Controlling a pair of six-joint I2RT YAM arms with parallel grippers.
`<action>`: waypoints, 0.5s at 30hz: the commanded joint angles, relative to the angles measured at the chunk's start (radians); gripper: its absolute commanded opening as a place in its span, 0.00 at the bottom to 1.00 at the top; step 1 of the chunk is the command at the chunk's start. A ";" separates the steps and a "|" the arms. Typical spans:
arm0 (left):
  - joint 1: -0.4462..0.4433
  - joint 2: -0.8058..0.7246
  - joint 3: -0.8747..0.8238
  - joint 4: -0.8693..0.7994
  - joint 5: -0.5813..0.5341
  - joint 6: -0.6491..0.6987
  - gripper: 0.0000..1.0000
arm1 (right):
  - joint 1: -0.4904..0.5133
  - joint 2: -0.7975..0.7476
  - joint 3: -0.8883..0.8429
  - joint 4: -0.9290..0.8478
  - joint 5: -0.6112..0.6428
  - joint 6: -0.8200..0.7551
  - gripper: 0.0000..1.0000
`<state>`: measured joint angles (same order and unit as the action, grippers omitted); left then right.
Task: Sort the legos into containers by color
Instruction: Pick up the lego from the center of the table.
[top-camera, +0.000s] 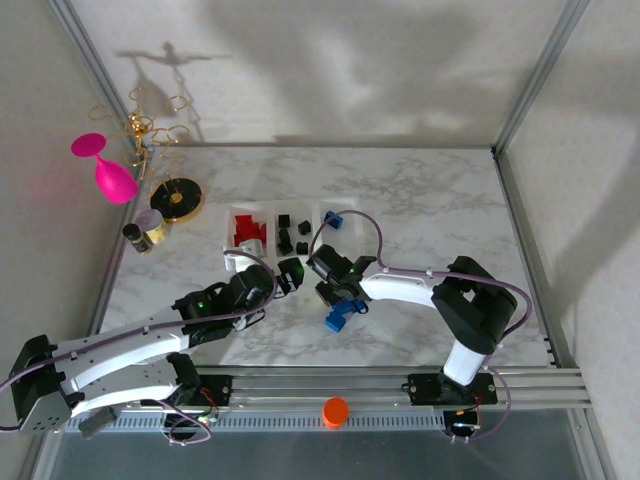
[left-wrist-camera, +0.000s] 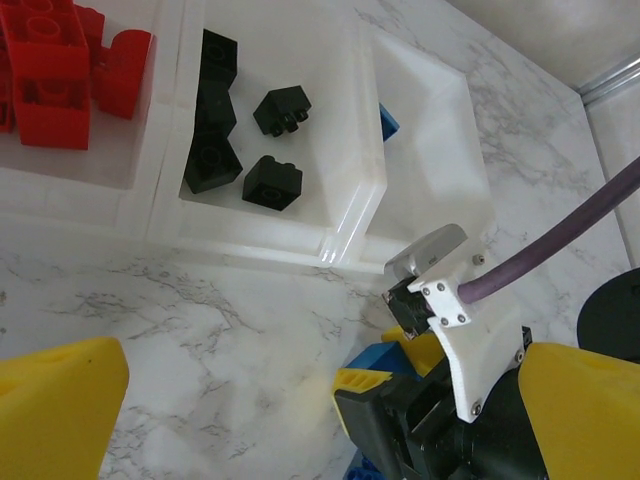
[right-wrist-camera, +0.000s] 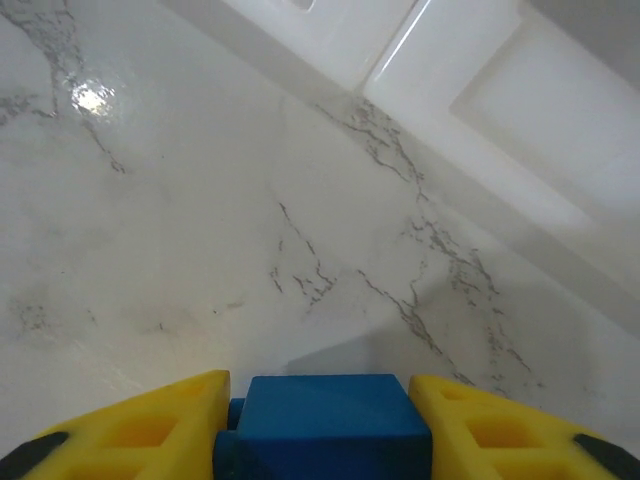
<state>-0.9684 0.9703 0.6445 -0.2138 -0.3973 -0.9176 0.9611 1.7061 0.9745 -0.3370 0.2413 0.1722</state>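
Three joined clear trays (top-camera: 312, 243) stand mid-table: red legos (top-camera: 245, 228) in the left one, black legos (top-camera: 290, 238) in the middle, a blue lego (top-camera: 333, 220) in the right. My right gripper (right-wrist-camera: 320, 405) is shut on a blue brick (right-wrist-camera: 325, 420) low over the marble, just in front of the trays (right-wrist-camera: 480, 90). Several blue bricks (top-camera: 340, 315) lie under the right arm. My left gripper (left-wrist-camera: 320, 370) is open wide beside the right gripper (left-wrist-camera: 395, 370), and the held blue brick (left-wrist-camera: 385, 358) lies between my right fingers. The trays (left-wrist-camera: 350, 215) sit just beyond.
A pink goblet (top-camera: 105, 170), a gold wire stand (top-camera: 145, 125), a black-and-gold disc (top-camera: 180, 198) and a small jar (top-camera: 150, 225) crowd the far left. An orange cap (top-camera: 335, 410) sits on the front rail. Frame posts border the table.
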 joint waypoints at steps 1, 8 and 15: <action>-0.009 -0.007 0.042 -0.018 -0.016 0.001 1.00 | 0.010 -0.082 0.027 -0.011 0.015 0.023 0.43; -0.005 -0.006 0.098 -0.073 -0.079 0.029 1.00 | -0.033 -0.145 0.118 -0.037 -0.004 0.071 0.45; 0.019 0.010 0.157 -0.070 -0.119 0.085 1.00 | -0.126 -0.078 0.199 0.002 0.031 0.098 0.44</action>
<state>-0.9630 0.9714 0.7616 -0.2600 -0.4656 -0.8692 0.8658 1.5944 1.1332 -0.3511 0.2436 0.2409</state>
